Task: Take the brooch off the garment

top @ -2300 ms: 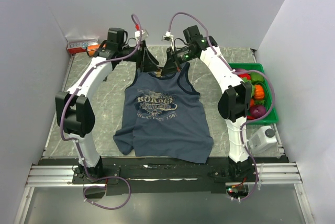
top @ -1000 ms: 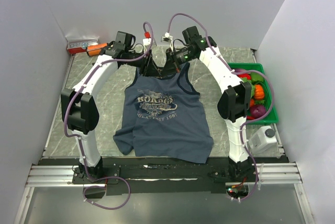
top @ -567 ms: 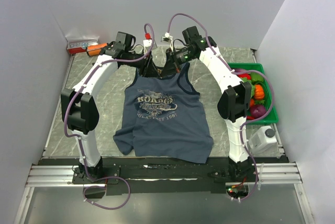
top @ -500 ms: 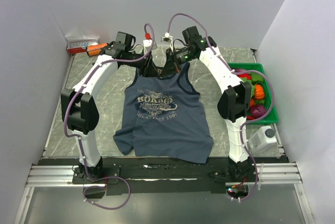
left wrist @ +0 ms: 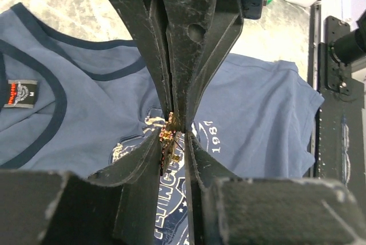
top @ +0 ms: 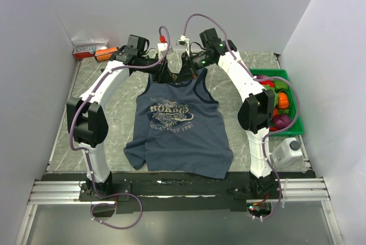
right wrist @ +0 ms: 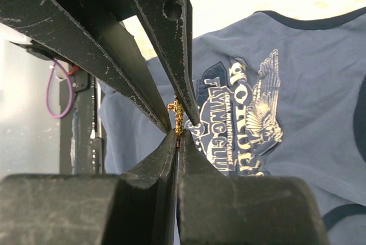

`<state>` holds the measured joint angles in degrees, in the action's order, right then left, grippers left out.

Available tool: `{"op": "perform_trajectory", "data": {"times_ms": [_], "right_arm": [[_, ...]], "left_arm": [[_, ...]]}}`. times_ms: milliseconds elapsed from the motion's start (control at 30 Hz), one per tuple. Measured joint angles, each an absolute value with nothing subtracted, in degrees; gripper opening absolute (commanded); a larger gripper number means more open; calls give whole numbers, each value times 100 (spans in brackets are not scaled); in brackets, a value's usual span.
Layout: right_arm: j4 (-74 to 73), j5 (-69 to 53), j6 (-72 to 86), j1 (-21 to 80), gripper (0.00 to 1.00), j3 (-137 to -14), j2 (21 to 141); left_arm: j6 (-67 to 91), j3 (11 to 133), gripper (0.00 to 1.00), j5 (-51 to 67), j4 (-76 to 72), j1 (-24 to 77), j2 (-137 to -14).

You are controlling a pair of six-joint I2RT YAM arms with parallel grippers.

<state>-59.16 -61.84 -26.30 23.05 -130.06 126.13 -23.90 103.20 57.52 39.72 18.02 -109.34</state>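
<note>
- My left hand (left wrist: 173, 135) is slightly open, its two fingertips a little apart around the brooch (left wrist: 167, 134), a tiny gold speck right at the tips.
- My right hand (right wrist: 178, 132) is closed, fingers pressed flat against each other with only a hairline slit between them. The same gold speck sits at their very tip.
- The two hands meet tip to tip from opposite sides, left arm reaching in from the left and right arm from the right, at the far end of the surface (top: 114, 113).
- That meeting point is just above the neckline of the garment (top: 180, 125) (the navy tank top with the pale print on its chest).
- The garment lies spread out on the surface, neck at the far end and hem towards the near edge, with its near-left corner rumpled.
- From both wrist views the brooch shows against the chest print well behind it. I cannot tell whether it is free of the cloth.
- A green tray (top: 293, 87) of colourful items sits at the right edge, well apart from the garment.
- An orange cylinder (top: 104, 54) lies in the far-left corner.
</note>
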Motion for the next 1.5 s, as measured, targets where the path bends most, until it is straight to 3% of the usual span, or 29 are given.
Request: {"op": "perform_trajectory", "data": {"times_ms": [267, 367, 433, 733, 767, 800, 867, 900, 1000, 1200, 1500], "right_arm": [[-5892, -6108, -2821, 2300, 0, -13006, 12613], [-5841, -6114, -2845, 2300, 0, -13006, 12613], [-5841, -6169, -2851, 2300, 0, -13006, 12613], [-5824, -6305, -2908, 2300, 0, -13008, 12613], [-5826, -6309, -2908, 2300, 0, -13008, 12613], [-5833, -6309, -2908, 2300, 0, -13008, 12613], [-5835, -6311, -2908, 2300, 0, -13008, 12613], [-5839, -6329, -2897, 2300, 0, -13008, 12613], [-5920, -6425, -2814, 2300, 0, -13008, 12613], [-6029, -6589, -2679, 2333, 0, -13008, 12613], [-6051, -6608, -2622, 2340, 0, -13008, 12613]], "left_arm": [[-2338, 9924, 27, 5166, 3498, 1920, -10626], [-2425, 9817, 17, 4936, 3389, 1957, -10501], [-2510, 9756, 3, 4818, 3354, 1966, -10425], [-2805, 9756, 1, 5017, 3481, 1946, -10370], [-2827, 9756, 4, 5015, 3487, 1946, -10370], [-2847, 9756, 17, 5015, 3496, 1949, -10370], [-2906, 9762, 30, 5013, 3509, 1949, -10370], [-2936, 9784, 41, 5004, 3524, 1949, -10370], [-2915, 9891, 53, 5004, 3533, 1925, -10370], [-2143, 10324, 63, 5577, 3256, 1581, -10370], [-1680, 10208, 60, 6058, 3203, 1304, -10361]]}}
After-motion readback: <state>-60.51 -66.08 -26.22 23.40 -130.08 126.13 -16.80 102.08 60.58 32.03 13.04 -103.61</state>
